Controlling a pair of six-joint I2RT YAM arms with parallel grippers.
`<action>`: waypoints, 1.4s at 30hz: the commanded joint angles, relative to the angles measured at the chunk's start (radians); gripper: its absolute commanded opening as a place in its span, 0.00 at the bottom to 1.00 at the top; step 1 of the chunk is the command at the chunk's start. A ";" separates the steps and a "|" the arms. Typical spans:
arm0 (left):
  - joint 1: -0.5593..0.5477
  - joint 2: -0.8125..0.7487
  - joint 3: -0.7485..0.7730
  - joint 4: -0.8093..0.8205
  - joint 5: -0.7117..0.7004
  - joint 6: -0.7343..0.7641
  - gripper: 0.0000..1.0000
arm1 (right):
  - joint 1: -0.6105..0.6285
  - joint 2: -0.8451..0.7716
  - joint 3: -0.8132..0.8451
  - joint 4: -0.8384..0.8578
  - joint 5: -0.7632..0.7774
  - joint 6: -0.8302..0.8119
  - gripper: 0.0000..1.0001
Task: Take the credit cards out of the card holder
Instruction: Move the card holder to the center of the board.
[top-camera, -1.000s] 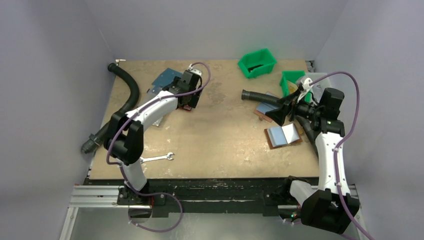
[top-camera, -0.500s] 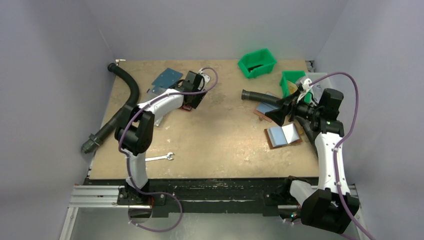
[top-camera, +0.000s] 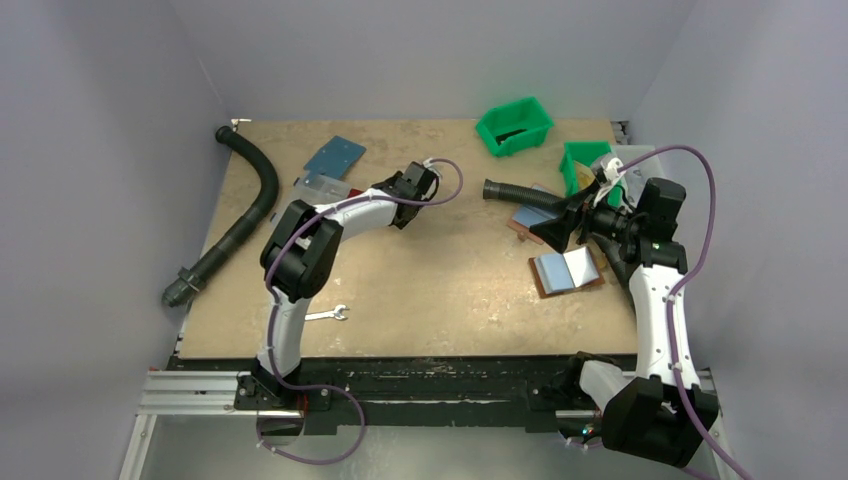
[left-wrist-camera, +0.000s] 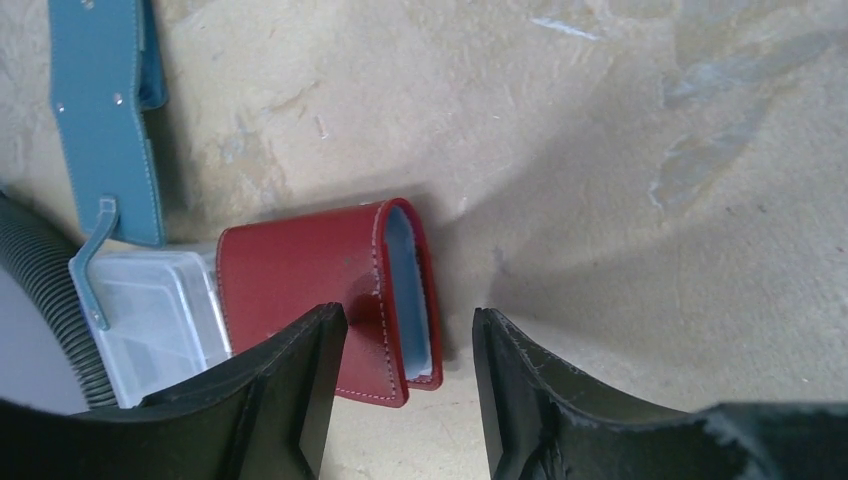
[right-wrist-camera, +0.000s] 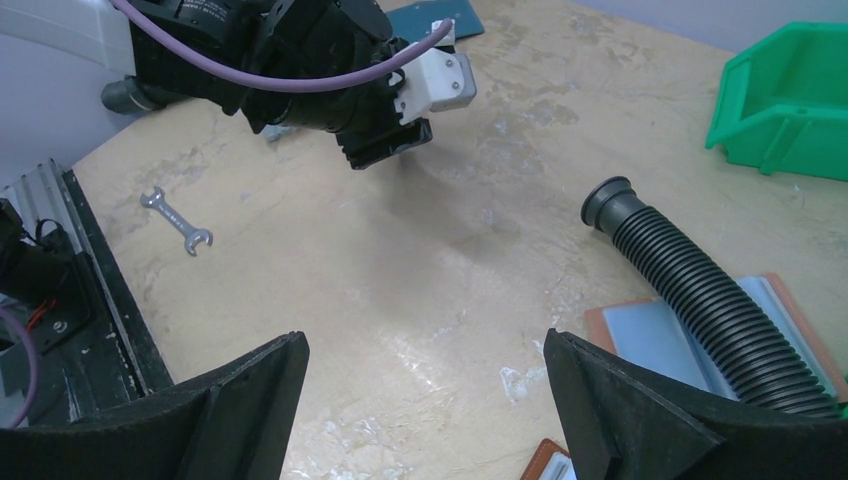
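The card holder (left-wrist-camera: 300, 275) is a maroon bifold lying folded shut on the table, with pale blue lining showing in its open edge (left-wrist-camera: 405, 270). No credit cards show apart from it. My left gripper (left-wrist-camera: 408, 322) is open just above the holder's near corner, one finger (left-wrist-camera: 290, 390) over the cover, the other (left-wrist-camera: 530, 390) over bare table. In the top view the left arm (top-camera: 403, 208) hides most of the holder. My right gripper (right-wrist-camera: 425, 340) is open wide and empty, hovering over the table at the right (top-camera: 548, 230).
A clear plastic box (left-wrist-camera: 150, 320) and a blue folder (left-wrist-camera: 100, 110) lie beside the holder. A black hose (right-wrist-camera: 690, 290), brown folders with blue insides (top-camera: 566, 270), two green bins (top-camera: 515, 125) and a wrench (top-camera: 325, 316) are also on the table.
My left arm has lowered its gripper towards the table, shifting it a little to the right. The right arm has not moved.
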 joint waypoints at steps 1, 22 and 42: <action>0.000 0.003 0.047 0.023 -0.083 0.017 0.53 | -0.001 0.005 -0.005 0.031 -0.029 0.009 0.99; -0.010 0.021 0.013 0.053 -0.144 0.032 0.15 | 0.000 0.008 -0.006 0.029 -0.032 0.009 0.99; -0.248 -0.270 -0.150 -0.029 0.154 -0.307 0.00 | -0.001 0.010 -0.004 0.020 -0.029 0.001 0.99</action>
